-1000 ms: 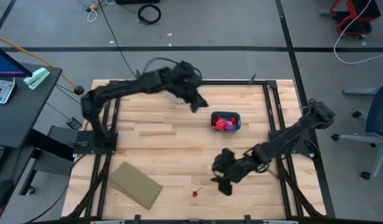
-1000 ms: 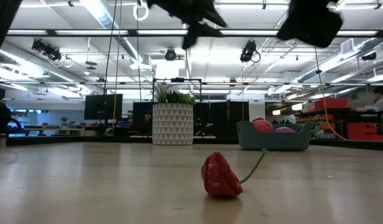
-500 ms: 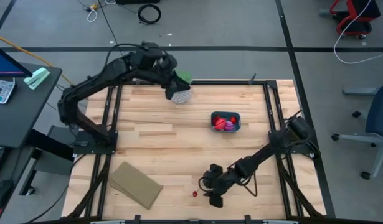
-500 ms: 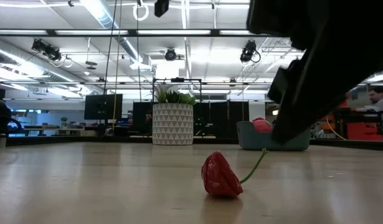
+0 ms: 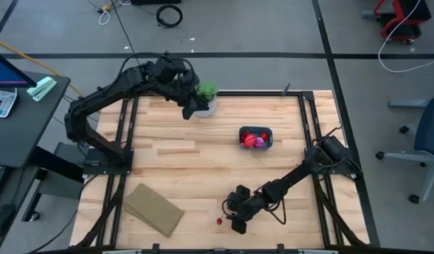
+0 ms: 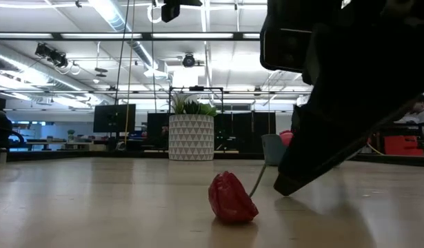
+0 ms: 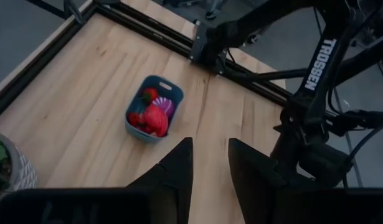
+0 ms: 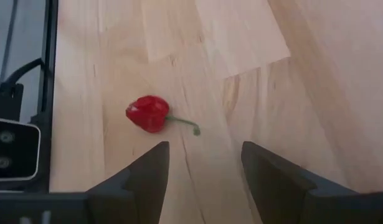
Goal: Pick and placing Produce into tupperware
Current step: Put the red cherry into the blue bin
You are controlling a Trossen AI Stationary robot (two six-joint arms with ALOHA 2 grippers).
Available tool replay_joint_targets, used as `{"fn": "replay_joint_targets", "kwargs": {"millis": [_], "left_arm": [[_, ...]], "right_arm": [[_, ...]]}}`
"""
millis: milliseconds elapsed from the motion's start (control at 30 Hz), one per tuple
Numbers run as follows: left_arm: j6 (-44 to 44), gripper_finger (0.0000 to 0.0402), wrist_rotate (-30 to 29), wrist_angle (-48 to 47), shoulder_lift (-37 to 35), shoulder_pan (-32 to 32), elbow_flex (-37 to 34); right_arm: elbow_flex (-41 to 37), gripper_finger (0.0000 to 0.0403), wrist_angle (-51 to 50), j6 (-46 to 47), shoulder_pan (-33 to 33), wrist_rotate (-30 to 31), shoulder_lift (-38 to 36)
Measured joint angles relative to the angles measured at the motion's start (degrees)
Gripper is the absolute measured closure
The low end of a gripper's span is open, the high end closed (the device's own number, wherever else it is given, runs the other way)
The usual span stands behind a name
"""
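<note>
Item: red pepper, loose on desk. My right gripper, wide; I'd centre, descend, avoid stem.

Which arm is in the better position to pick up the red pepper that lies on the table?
The right. Its open pincer is low beside the red pepper, while the left pincer is far away over the potted plant.

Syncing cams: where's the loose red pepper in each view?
High: red pepper near front edge, beside right gripper.
Low: centre foreground.
Left wrist: not in it.
Right wrist: ahead of the open fingers.
Shared landmark: tupperware, also behind the pepper in low view.
</note>
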Motion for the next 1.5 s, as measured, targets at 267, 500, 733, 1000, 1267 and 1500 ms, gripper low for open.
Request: {"fn": "replay_joint_targets", "kwargs": {"millis": [267,500,733,1000,1267,1500], "left_arm": [[0.82,0.0294,0.0,-0.74,0.0,-0.01,0.01],[0.9,0.0294,0.0,-1.07,0.0,-0.01,0.01],[0.99,0.0294,0.02,-1.09,0.02,-0.01,0.01],[1.02,0.0294,0.0,-1.12,0.02,-0.01,0.01],[0.99,0.0294,0.02,-1.09,0.04,-0.01,0.01],[1.37,0.0294,0.02,-1.09,0.04,-0.01,0.01]], "right_arm": [[-0.02,0.0194,0.73,-2.34,-0.69,0.2,0.27],[-0.02,0.0194,3.01,-2.64,-2.58,0.17,0.28],[-0.02,0.0194,2.96,-3.33,-3.13,-3.33,0.28],[-0.02,0.0196,2.94,-3.85,-3.02,-4.28,0.28],[-0.02,0.0259,2.92,-4.37,-3.24,-5.69,0.26],[-0.02,0.0333,2.92,-4.0,-3.85,-6.08,0.26]]}}
